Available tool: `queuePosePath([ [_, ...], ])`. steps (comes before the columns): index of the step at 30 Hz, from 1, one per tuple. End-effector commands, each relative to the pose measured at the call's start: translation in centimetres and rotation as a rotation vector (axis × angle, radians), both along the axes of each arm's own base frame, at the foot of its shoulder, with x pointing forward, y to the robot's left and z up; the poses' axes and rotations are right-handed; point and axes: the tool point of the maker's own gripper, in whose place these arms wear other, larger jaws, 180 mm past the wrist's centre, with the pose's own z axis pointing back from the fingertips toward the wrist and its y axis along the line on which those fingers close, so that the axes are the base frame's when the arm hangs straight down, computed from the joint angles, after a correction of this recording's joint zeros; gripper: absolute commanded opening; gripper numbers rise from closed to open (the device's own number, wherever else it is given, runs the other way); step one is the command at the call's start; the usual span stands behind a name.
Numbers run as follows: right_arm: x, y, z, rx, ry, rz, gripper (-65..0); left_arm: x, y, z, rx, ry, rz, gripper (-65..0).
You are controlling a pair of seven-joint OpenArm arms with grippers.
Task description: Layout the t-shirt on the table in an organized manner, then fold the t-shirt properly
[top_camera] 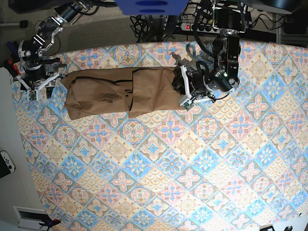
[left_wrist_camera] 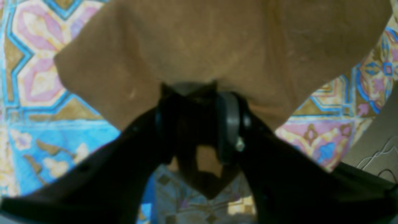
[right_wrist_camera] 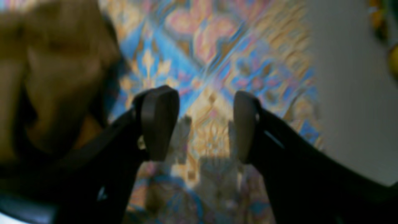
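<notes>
The tan-brown t-shirt lies as a long, partly folded strip along the far left of the patterned table. My left gripper is at the shirt's right end. In the left wrist view this gripper is shut on a pinch of the t-shirt's cloth, well above the table. My right gripper is at the shirt's left end, near the table's left edge. In the right wrist view this gripper is open and empty above the table, with the t-shirt to its left.
The table's left edge runs close to my right gripper, with a white surface beyond holding a black object with white marks. Cables and a power strip lie behind the table's far edge. A blue object hangs at top centre.
</notes>
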Motion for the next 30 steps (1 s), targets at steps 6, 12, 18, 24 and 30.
queuePosePath([
  [6, 2.0, 0.9, 4.8, 0.039, -0.198, 0.030, -33.7, 0.0, -0.2, 0.2, -0.003, -0.001, -0.009, -57.8],
  [12, 1.5, 1.2, 3.8, 0.085, -0.140, 0.018, -24.2, -0.1, 0.4, 0.0, 0.015, -0.001, -0.015, -55.4],
  [18, -1.9, -0.6, 0.7, 0.199, 0.129, -0.084, -18.0, -0.1, 0.8, 0.0, 0.023, -0.001, -0.014, -50.5],
  [24, 1.4, -2.8, 4.1, 0.200, 0.052, -0.111, -18.0, -0.1, 0.8, 0.0, 0.023, -0.002, -0.014, -50.4],
  [30, 1.2, -2.5, 1.5, 0.271, 0.100, -0.117, -18.0, 0.0, 0.9, 0.0, 0.024, -0.004, -0.013, -50.4],
])
